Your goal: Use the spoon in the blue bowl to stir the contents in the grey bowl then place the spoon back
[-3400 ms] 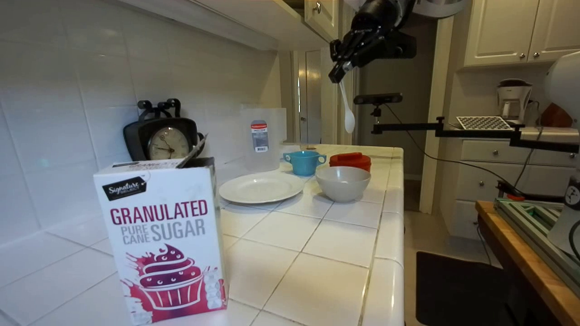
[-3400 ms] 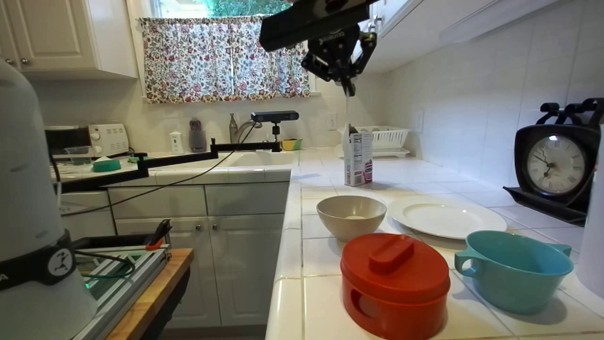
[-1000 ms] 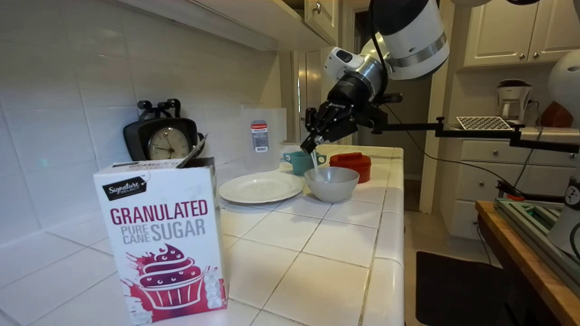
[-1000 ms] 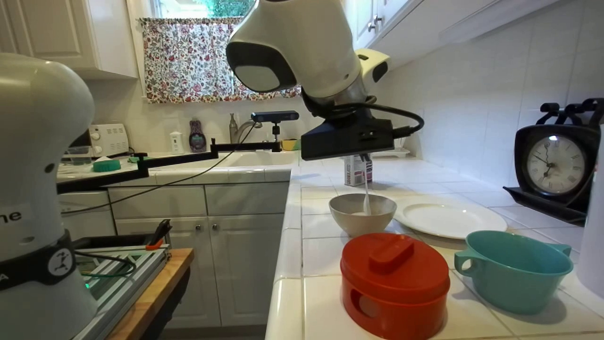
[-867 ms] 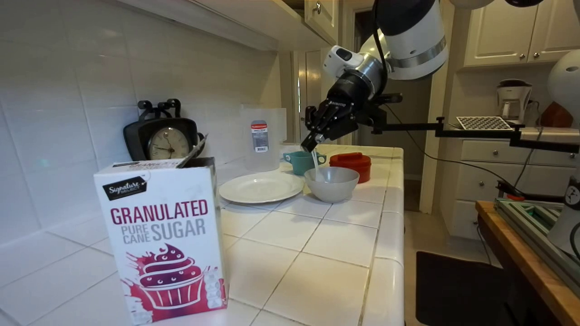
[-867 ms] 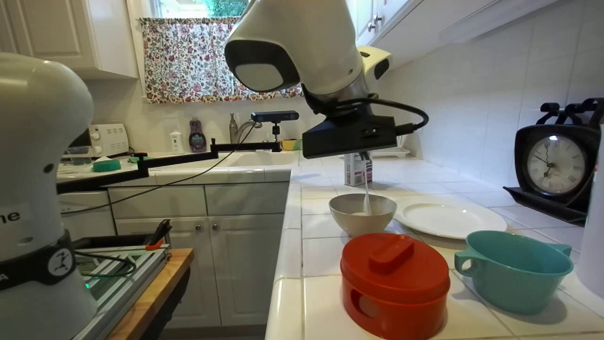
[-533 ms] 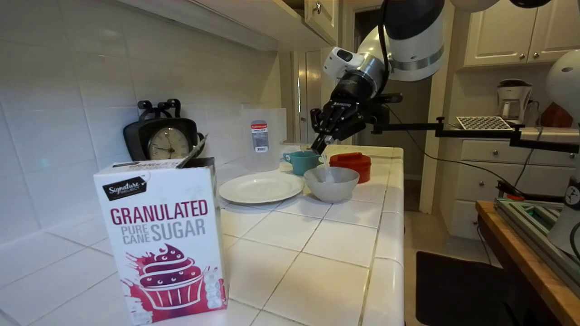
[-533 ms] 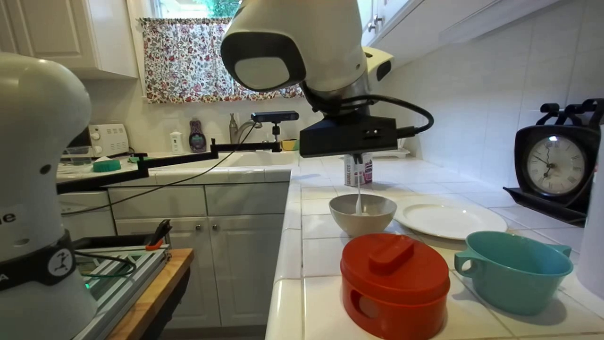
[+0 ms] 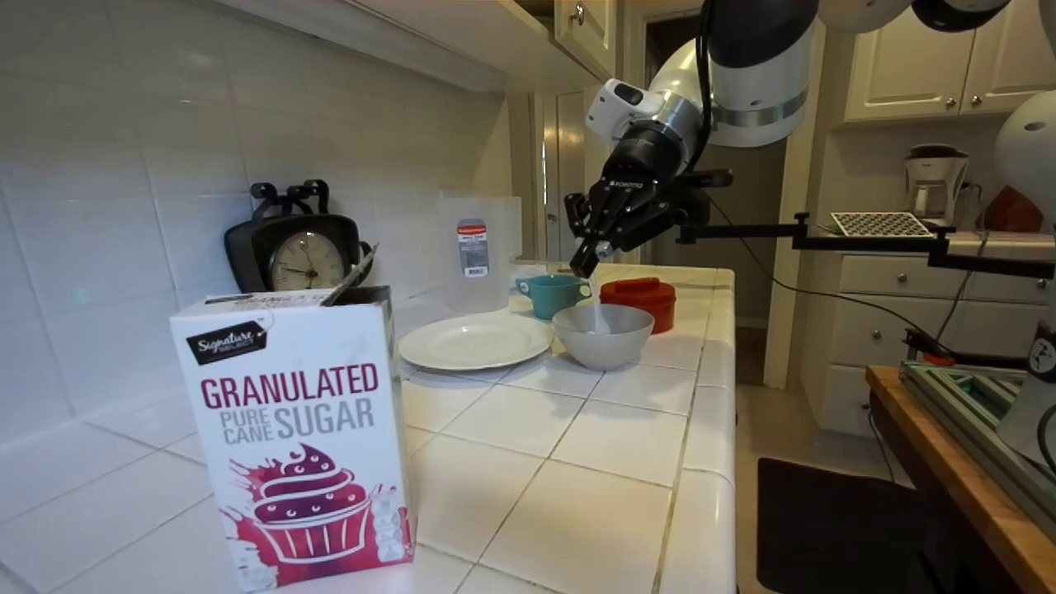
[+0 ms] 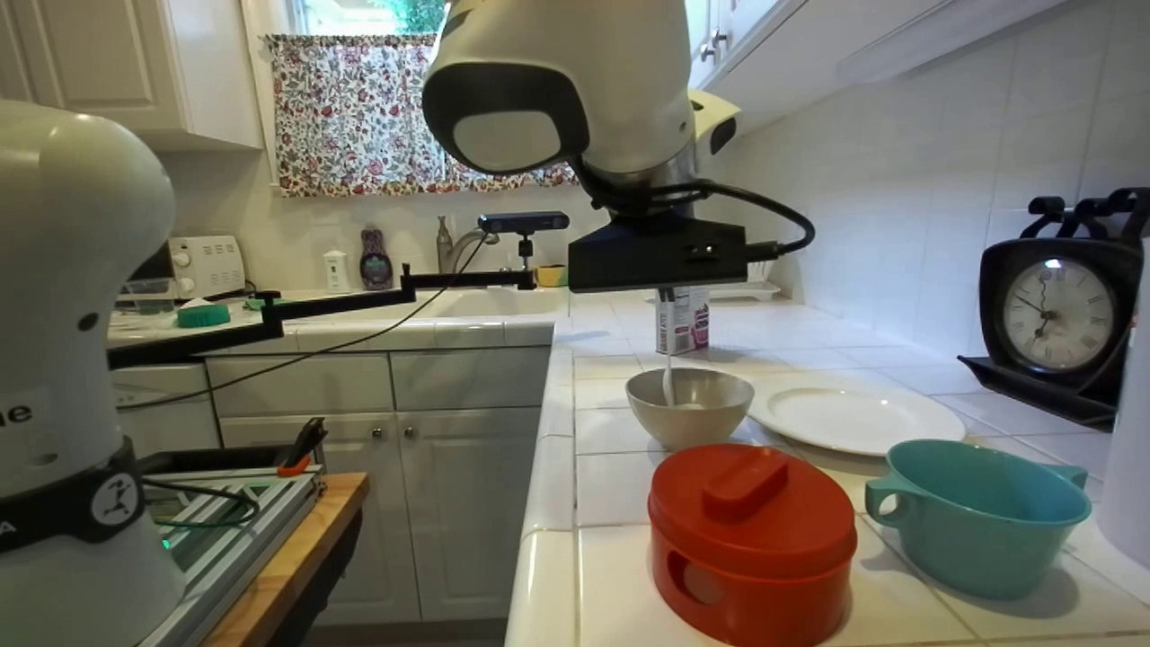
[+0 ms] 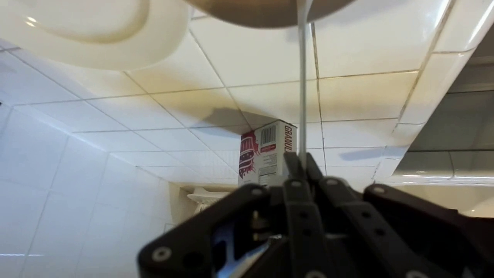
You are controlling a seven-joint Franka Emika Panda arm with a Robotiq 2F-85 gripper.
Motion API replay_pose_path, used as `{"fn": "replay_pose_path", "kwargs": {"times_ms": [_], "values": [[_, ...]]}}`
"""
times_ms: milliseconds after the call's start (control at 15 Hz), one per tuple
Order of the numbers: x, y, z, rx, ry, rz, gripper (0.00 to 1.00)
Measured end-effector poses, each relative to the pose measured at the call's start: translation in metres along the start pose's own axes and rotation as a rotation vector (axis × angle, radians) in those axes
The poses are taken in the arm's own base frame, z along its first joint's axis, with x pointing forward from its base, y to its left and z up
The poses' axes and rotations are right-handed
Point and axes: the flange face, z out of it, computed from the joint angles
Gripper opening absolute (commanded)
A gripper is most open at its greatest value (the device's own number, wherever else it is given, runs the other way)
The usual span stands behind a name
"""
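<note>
My gripper (image 9: 584, 262) is shut on the thin handle of a white spoon (image 9: 599, 315). The spoon points down, slightly tilted, with its bowl end inside the pale grey bowl (image 9: 606, 345). In an exterior view the spoon (image 10: 668, 386) stands near one side inside the grey bowl (image 10: 687, 427), with some whitish contents at the bottom. The wrist view shows the handle (image 11: 303, 88) between the fingertips (image 11: 303, 160) and part of the grey bowl (image 11: 262, 15) at the top edge. The teal-blue bowl (image 10: 997, 530) with two handles stands apart; no spoon shows in it.
A red lidded container (image 10: 755, 575) stands close to the grey bowl. A white plate (image 9: 421, 351) lies beside the bowl. A sugar box (image 9: 289, 445), a clock (image 10: 1056, 314) and a clear jug (image 9: 474, 289) stand on the tiled counter. The counter edge (image 9: 714, 412) is near.
Since 3.4 s ago, my gripper came down and the spoon entered the grey bowl, which shifted slightly towards the plate. In the last second the spoon moved across inside the bowl, away from the plate.
</note>
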Motion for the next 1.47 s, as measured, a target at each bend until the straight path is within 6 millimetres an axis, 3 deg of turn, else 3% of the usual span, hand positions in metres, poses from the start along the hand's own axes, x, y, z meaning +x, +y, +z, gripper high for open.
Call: {"fn": "replay_pose_path", "kwargs": {"times_ms": [733,1467], "values": [[-0.025,0.024,-0.002,-0.128,0.018,0.009,0.01],[-0.006,0.013,-0.015,-0.043,-0.006,-0.012,0.01]]}}
